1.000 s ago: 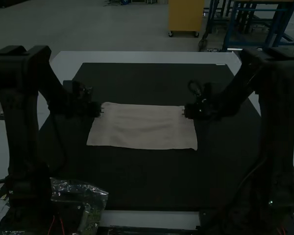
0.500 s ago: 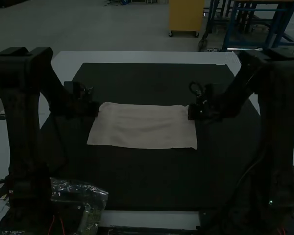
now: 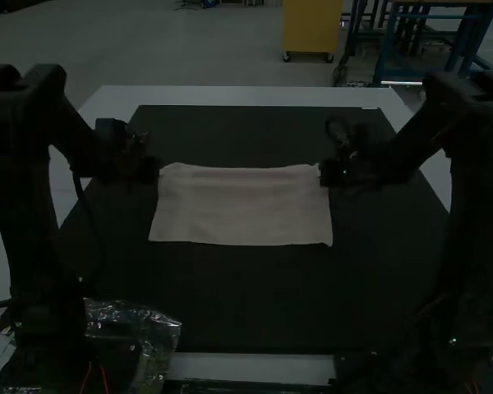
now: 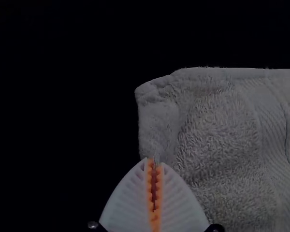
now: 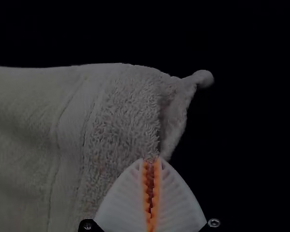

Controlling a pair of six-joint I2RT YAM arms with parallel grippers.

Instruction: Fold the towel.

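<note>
There is room to pass over the flat black mat [image 3: 246, 304], both beyond and nearside of the pale terry towel [image 3: 242, 205]; the black jointed left arm [image 3: 25, 213] and black jointed right arm [image 3: 476, 230] obstruct its flanks, a crinkled clear plastic bag [image 3: 154, 322] its near left corner.

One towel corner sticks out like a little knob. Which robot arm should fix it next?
Right, I'd say. The right gripper pinches the towel's edge close to that corner. The left gripper pinches the opposite edge, so it would probably have to let go and reach across.
</note>
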